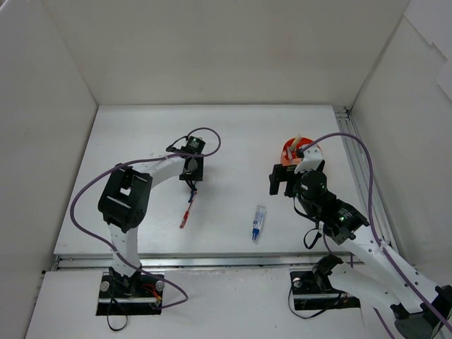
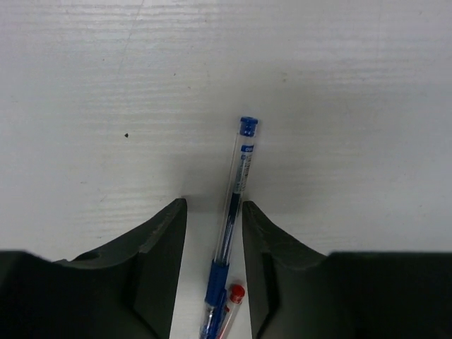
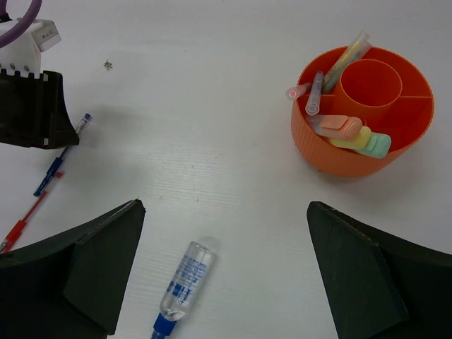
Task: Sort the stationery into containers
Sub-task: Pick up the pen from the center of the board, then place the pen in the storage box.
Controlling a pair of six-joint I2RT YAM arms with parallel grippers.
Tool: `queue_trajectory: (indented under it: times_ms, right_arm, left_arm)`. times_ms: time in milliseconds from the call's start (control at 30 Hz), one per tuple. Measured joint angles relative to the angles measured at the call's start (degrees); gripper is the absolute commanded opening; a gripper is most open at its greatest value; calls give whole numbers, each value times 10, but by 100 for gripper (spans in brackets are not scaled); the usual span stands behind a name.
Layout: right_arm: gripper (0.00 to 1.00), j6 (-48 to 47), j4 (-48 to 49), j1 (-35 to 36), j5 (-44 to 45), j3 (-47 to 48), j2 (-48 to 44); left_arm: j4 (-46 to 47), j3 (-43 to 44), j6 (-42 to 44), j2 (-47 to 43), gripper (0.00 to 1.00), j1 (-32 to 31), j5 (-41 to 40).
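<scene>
Left arm is bent at the elbow and reaches into the middle-left of the top view. The left gripper (image 2: 214, 205) points down at the table (image 1: 233, 134). Its jaws are narrow and straddle a blue pen (image 2: 237, 176). A sliver of table shows on the pen's left side, so no clamp is visible. A red pen (image 2: 233, 300) lies just beside the blue one, at the bottom edge of the left wrist view.

Right arm comes in from the lower right. The right gripper (image 3: 222, 212) has its jaws wide and holds nothing. It hovers near the orange cup (image 3: 311, 145), which sits upper right in its wrist view. The cup holds pastel markers (image 3: 349, 134) and slim pens (image 3: 314, 95). A clear blue-capped tube (image 3: 185, 281) lies alone at bottom centre.

The table is white, with white walls (image 1: 212, 49) on three sides.
</scene>
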Motion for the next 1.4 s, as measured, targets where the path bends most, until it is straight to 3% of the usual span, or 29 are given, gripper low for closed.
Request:
queue_trajectory:
  times_ms: [200,500,833,1133,1267,1400]
  right_arm:
    - [98,1,-3,0,6,0,-3]
    - [98,1,-15,0,7,0,-4]
    - [98,-46,-19,2,-3,31,-3]
    - [98,-144,111,41,-141,-7,31]
    - [98,-146,117,54,-177,27,117]
    - [98,-130,144,72,-202,52,185]
  left_arm:
    - [3,8,-4,8,13,5,1]
    - [1,17,-4,12,0,33,-3]
    - [-22,38,-35,-23,0,69,-3]
    - [-43,30,-196,-183,0,82,86]
    - [-42,0,-258,-244,0,48,68]
    - [-36,-47,-333,-297,0,-28,16]
